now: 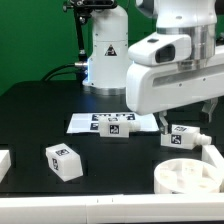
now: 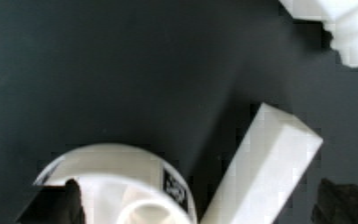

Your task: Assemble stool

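Black tabletop [image 1: 30, 110] before a green backdrop carries, from the exterior view's left, a tagged white block [image 1: 65, 160], the marker board [image 1: 84, 122] with a small tagged leg [image 1: 116, 127] on it, a second leg [image 1: 185, 138] and the round socketed seat disc [image 1: 190, 175]. The gripper [image 1: 187, 116] hangs pointing down above that second leg and the disc, jaws spread wide, gripping nothing. Both parts lie apart, unjoined.
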